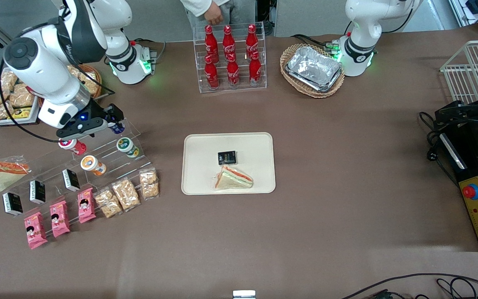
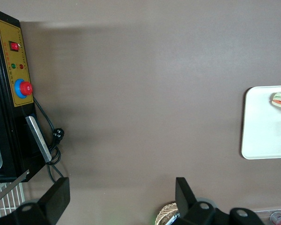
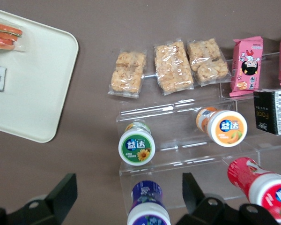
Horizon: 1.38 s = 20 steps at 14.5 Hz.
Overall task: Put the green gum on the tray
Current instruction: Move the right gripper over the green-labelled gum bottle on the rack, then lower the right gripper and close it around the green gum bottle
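Observation:
The green gum [image 1: 127, 146] lies on a clear stepped shelf, its white lid with a green mark facing out; it also shows in the right wrist view [image 3: 136, 146]. The cream-beige tray [image 1: 197, 149] lies mid-table and shows in the right wrist view [image 3: 37, 84]. My right gripper [image 1: 112, 120] hovers over the shelf, farther from the front camera than the green gum. In the right wrist view the gripper [image 3: 126, 197] is open and empty, with the blue-lidded bottle [image 3: 147, 206] between its fingers and the green gum just ahead.
The tray holds a wrapped sandwich [image 1: 233, 178] and a black packet [image 1: 227, 158]. An orange-lidded bottle [image 1: 93, 164] and a red bottle [image 1: 73, 145] share the shelf. Snack packets [image 1: 126, 193] lie nearer the camera. A cola rack [image 1: 230, 58] and a foil-tray basket [image 1: 313, 68] stand farther off.

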Each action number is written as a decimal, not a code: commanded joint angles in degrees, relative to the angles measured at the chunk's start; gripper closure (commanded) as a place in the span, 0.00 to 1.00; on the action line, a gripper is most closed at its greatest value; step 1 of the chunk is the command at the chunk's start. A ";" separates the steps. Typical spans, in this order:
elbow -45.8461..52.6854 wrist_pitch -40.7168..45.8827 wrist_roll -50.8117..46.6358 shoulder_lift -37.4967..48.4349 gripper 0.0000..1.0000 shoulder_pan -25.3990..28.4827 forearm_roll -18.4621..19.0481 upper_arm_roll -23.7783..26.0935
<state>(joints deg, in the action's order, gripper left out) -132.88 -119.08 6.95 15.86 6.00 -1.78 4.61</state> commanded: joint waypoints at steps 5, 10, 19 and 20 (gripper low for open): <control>-10.47 -16.17 1.32 -1.43 0.00 1.12 -1.91 -0.48; -12.58 -23.82 1.32 -5.74 0.00 1.12 -1.91 -0.39; -16.27 -32.62 1.32 -9.62 0.00 1.38 -1.82 -0.39; -16.71 -32.62 1.32 -9.09 0.00 2.17 -1.82 -0.48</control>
<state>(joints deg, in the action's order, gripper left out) -147.80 -150.05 7.00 5.58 6.72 -1.81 4.53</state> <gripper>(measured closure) 0.000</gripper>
